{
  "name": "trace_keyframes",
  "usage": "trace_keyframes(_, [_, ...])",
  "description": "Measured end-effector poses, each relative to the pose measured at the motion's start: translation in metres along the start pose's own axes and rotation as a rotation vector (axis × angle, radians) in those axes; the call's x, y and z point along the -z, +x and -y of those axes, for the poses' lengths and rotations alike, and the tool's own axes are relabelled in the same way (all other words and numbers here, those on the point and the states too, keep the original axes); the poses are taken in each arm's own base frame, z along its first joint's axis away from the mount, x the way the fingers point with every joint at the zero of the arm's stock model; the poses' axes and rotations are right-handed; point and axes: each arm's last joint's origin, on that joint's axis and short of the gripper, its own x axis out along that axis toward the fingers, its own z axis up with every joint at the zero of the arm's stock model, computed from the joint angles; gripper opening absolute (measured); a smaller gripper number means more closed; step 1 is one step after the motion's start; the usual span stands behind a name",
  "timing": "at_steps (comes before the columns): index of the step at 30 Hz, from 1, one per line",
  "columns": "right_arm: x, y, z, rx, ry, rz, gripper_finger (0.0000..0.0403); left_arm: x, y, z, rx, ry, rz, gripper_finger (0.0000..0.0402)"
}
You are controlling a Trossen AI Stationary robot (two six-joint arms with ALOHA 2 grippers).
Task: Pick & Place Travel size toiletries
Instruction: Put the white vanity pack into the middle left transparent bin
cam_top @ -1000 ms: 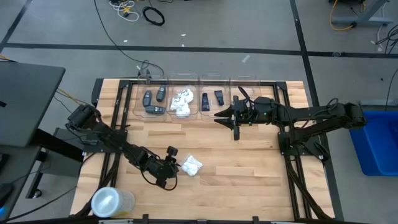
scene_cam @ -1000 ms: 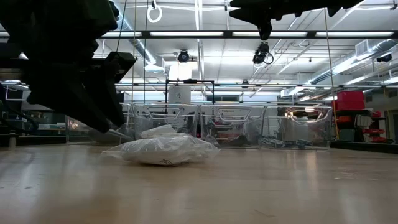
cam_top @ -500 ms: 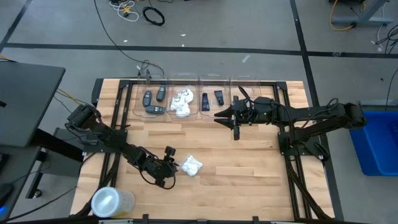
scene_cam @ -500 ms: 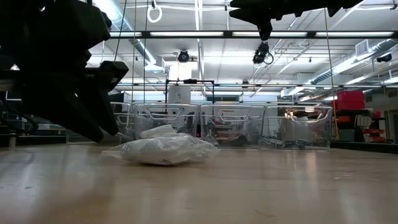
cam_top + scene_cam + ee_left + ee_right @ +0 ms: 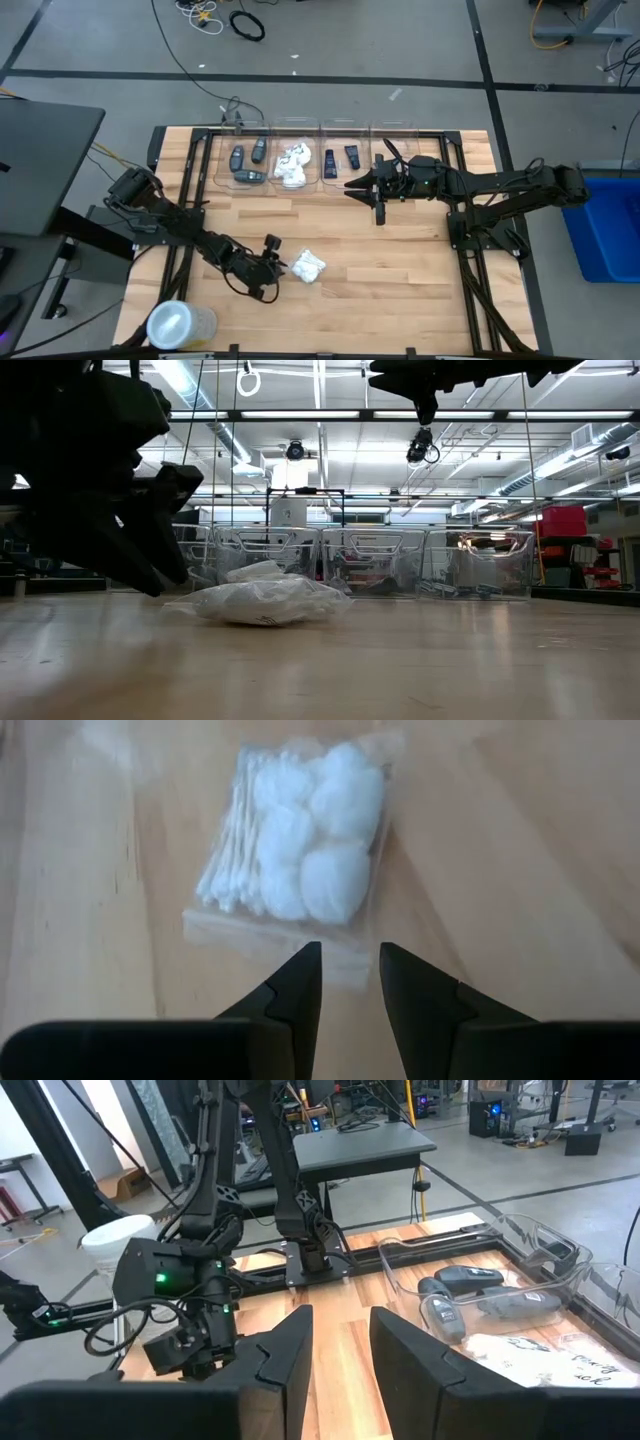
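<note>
One white crinkly packet flat, long axis toward left claw, empty

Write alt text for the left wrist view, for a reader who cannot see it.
A clear packet of cotton swabs and cotton pads lies flat on the wooden table, just ahead of the left claw. The claw's two dark fingers stand slightly apart, holding nothing.

A white crinkly packet lies on the wooden table. Just beside it the left gripper hangs low, a dark mass. Clear plastic bins stand in a row behind. The right arm crosses overhead.
</note>
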Motion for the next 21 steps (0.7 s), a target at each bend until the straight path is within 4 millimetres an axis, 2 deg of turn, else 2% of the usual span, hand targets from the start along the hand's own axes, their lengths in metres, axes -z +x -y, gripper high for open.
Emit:
trace_keyframes(6, [0.0, 0.0, 0.0, 0.002, 0.0, 0.0, 0.0108, -0.005, 0.0, 0.002, 0.054, 0.019, 0.065, 0.0117])
trace_keyframes(10, [0.0, 0.0, 0.001, 0.018, 0.0, 0.004, 0.0107, -0.006, 0.0, 0.0, 0.051, 0.024, 0.071, 0.0135])
trace_keyframes(18, [0.0, 0.0, 0.001, 0.027, 0.0, 0.005, 0.0105, -0.005, 0.004, -0.008, 0.048, 0.002, 0.06, 0.0221])
trace_keyframes(21, [0.0, 0.0, 0.001, 0.027, 0.0, 0.005, 0.0105, 0.002, 0.006, -0.011, 0.089, -0.008, 0.05, 0.0248])
